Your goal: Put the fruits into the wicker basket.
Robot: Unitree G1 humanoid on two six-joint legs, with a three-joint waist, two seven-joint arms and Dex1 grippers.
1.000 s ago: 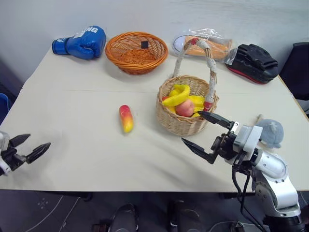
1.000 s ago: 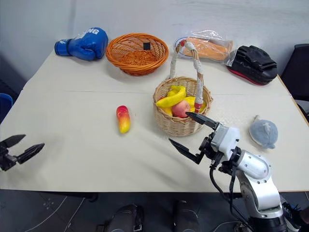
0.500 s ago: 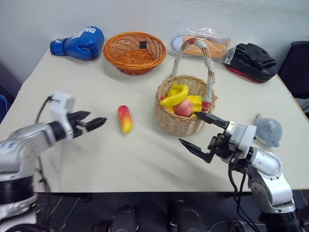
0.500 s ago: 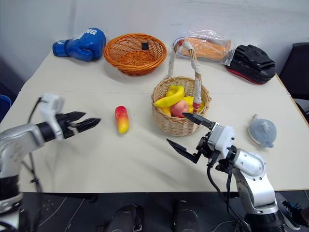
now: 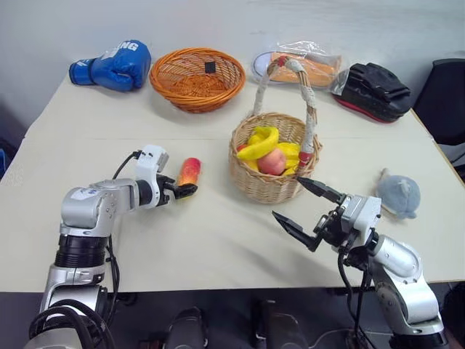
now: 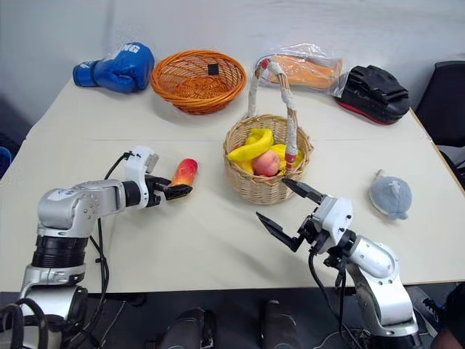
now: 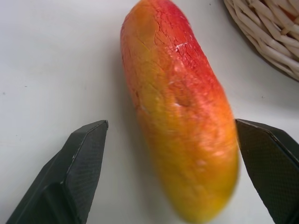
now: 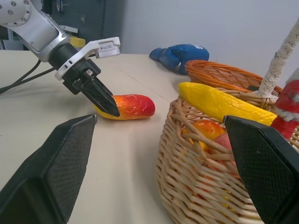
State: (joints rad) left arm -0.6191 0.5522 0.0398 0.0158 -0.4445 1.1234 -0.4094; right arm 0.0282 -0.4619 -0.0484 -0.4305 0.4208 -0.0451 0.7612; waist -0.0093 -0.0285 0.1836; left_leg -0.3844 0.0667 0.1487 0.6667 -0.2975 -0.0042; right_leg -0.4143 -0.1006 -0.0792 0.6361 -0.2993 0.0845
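While mango (image 5: 189, 171) lies on table | left pincer (image 5: 186, 190) spread astride it | right pincer (image 5: 299, 206) released

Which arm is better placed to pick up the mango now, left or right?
Left. Its claw is open with the mango between its fingers. The right claw hangs open near the wicker basket, away from the mango.
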